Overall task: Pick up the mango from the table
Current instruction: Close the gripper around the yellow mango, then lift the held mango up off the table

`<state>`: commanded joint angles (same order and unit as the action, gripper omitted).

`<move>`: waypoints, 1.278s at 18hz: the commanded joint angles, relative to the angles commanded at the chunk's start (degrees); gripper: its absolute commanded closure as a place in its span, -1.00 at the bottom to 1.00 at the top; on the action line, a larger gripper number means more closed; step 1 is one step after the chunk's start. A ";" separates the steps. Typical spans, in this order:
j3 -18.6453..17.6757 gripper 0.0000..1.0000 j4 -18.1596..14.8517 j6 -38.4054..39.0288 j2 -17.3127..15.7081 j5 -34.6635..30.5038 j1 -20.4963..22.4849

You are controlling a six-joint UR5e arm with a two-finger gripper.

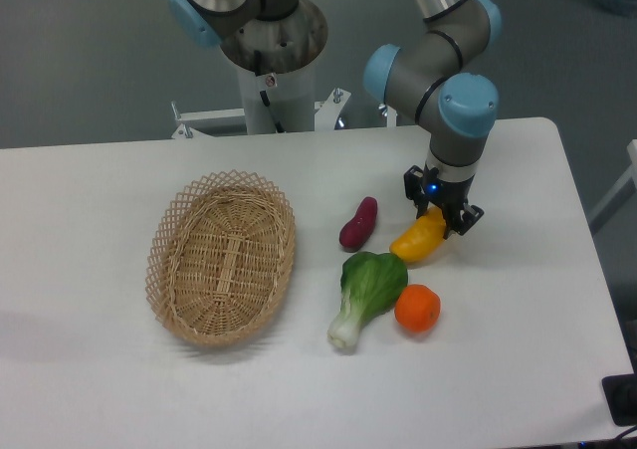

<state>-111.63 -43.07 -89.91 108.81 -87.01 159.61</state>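
Between the claw fingers, the mango's upper end.

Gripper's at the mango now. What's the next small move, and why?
Probably lift straight up a little. The gripper looks closed on the mango's upper right end, but its lower end seems to rest on the table, close to the greens and orange.

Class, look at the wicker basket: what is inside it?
The wicker basket holds nothing visible; only its woven bottom shows. The near wall's inner side is hidden. The mango lies outside, on the table.
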 joint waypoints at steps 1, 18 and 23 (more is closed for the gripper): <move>0.44 0.05 0.00 0.00 -0.09 0.09 0.35; 16.09 0.04 -11.34 12.29 -5.10 9.84 0.62; 16.18 0.04 -10.72 19.85 -5.27 10.81 -2.72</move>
<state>-95.45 -53.79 -70.06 103.54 -76.20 156.89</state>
